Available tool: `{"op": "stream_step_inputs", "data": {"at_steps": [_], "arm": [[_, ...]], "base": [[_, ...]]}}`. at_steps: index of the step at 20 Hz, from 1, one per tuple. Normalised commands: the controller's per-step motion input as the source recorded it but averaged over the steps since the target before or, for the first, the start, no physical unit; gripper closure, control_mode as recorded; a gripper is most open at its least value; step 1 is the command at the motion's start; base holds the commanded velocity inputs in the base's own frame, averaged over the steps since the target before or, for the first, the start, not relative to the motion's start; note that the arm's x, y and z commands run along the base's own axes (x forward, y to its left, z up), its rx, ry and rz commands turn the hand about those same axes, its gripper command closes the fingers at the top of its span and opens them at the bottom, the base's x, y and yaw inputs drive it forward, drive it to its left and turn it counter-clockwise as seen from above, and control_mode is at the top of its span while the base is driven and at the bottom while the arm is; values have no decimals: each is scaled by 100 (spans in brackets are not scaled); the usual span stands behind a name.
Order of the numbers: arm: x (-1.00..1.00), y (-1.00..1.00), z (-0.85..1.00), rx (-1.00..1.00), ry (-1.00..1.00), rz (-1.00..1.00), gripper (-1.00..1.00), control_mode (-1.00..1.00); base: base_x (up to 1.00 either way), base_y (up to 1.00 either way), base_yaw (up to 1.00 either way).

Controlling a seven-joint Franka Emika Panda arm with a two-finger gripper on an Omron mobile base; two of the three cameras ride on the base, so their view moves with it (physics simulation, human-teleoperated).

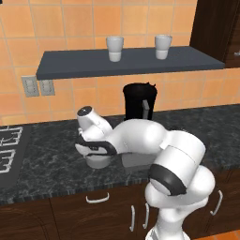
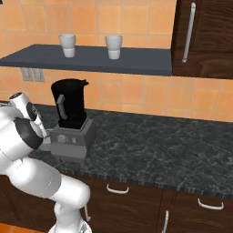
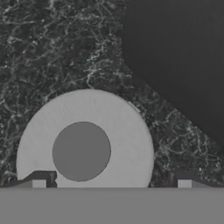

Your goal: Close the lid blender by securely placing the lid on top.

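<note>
The lid (image 3: 83, 144) is seen flat on the counter (image 3: 52, 43), directly beneath the gripper (image 3: 111, 183), whose jaws are spread wide astride it.

Dark counter (image 2: 173, 141) bearing blender (image 2: 69, 123) and lid (image 3: 85, 140), shelf (image 1: 126, 63) with cups (image 1: 115, 48)

We count one lid (image 3: 85, 140), sitting at about six o'clock in the hand view, and one blender (image 2: 69, 120). Two white cups stand on the shelf (image 1: 131, 63), one (image 1: 115, 48) at twelve o'clock in the left base view and the other (image 1: 162, 46) nearer one o'clock. Two wall outlets (image 1: 37, 86) show at nine o'clock, though they are small, so possibly switches.
</note>
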Motion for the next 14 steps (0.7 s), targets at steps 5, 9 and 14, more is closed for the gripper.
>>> {"op": "stream_step_inputs", "data": {"at_steps": [5, 9, 14], "arm": [[21, 0, -15, 0, 2, -7, -100, -100], [18, 4, -19, 0, 3, -6, -100, -100], [15, 16, -26, 0, 5, -5, -100, -100]], "base": [[0, 0, 0], [0, 0, 0], [0, 0, 0]]}}
